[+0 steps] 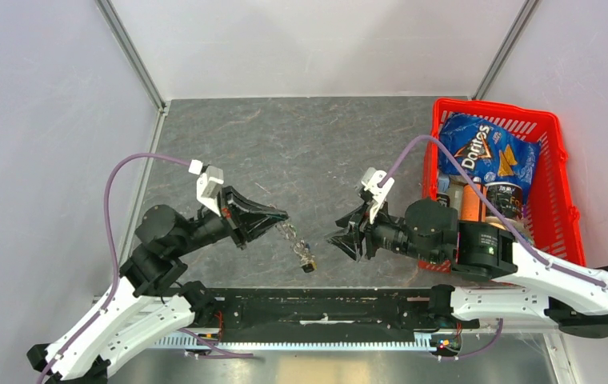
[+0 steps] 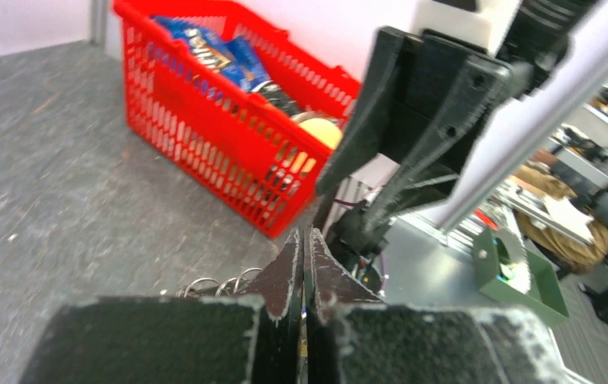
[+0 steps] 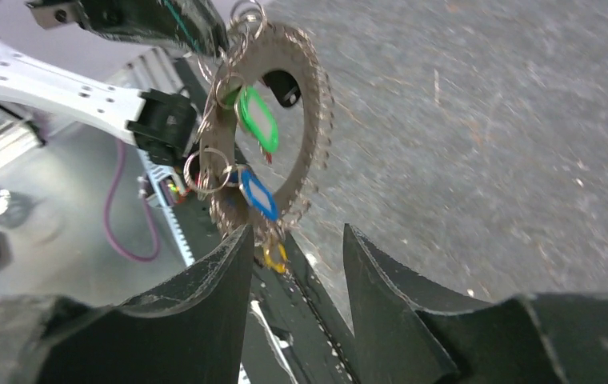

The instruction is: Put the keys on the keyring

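The keyring [image 3: 305, 96], a toothed grey ring with a central hole, hangs in the air from its top edge. My left gripper [image 1: 283, 218] is shut on it, and its dark fingers [image 3: 165, 20] show at the top of the right wrist view. A green key [image 3: 257, 118] tag and a black-headed key [image 3: 283, 86] hang against the ring's hole, among small wire rings and blue and yellow tags. In the top view the keyring [image 1: 305, 256] dangles between both arms. My right gripper [image 3: 297, 232] stands open just below and short of the ring, with nothing between its fingers.
A red basket [image 1: 561, 160] with a Doritos bag [image 1: 485, 152] and cans stands at the right, behind the right arm. It also shows in the left wrist view as the red basket [image 2: 205, 136]. The black rail [image 1: 325, 308] runs along the near edge.
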Motion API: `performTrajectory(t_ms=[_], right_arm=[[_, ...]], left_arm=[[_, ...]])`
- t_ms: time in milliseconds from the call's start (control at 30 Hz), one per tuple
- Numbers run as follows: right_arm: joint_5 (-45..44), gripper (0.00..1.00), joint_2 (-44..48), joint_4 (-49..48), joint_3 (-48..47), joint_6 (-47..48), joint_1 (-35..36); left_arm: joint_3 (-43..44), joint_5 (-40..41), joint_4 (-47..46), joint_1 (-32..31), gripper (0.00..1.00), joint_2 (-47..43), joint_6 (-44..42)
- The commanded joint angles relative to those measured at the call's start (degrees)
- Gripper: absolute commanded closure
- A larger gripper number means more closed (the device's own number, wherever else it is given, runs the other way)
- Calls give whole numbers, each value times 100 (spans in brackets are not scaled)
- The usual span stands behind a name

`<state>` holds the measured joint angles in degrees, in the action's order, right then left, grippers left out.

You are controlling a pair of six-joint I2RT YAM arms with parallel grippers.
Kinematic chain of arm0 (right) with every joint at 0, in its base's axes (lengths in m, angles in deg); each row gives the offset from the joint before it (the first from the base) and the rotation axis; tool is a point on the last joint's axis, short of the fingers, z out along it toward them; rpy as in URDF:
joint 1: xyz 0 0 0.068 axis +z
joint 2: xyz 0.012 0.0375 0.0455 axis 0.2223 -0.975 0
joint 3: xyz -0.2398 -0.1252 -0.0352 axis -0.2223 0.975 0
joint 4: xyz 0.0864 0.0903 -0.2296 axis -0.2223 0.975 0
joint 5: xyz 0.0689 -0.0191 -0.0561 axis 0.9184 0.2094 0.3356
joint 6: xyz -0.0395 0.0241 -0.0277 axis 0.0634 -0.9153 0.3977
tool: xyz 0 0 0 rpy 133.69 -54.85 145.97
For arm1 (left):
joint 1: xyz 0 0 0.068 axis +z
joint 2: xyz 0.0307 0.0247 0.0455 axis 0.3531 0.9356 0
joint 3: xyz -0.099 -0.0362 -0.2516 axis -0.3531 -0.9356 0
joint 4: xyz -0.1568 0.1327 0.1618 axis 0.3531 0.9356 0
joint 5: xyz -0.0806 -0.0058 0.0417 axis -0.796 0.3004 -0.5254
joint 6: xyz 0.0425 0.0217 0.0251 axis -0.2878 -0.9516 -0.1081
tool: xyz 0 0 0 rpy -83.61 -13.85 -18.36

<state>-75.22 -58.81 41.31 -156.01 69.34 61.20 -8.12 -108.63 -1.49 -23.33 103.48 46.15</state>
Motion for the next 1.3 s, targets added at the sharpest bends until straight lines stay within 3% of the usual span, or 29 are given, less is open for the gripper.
performTrajectory(t_ms=[0, 567, 867, 1200, 1267], right_arm=[[-863, 48, 236, 134, 319, -284, 23], [-1215, 45, 875, 638, 938, -884, 22], [-1221, 42, 1010, 732, 1093, -1018, 22], [-1526, 24, 1378, 787, 1347, -1256, 20], [-1529, 3, 1389, 787, 1407, -1293, 20]], left_arm=[[-76, 988, -28, 1, 98, 226, -125], [-800, 3273, 414, 6, 98, 1514, 762], [-777, 3499, 132, 7, 98, 2893, 989], [-300, 3817, -534, 24, 98, 4380, 878], [-157, 3811, -641, 44, 98, 4689, 862]])
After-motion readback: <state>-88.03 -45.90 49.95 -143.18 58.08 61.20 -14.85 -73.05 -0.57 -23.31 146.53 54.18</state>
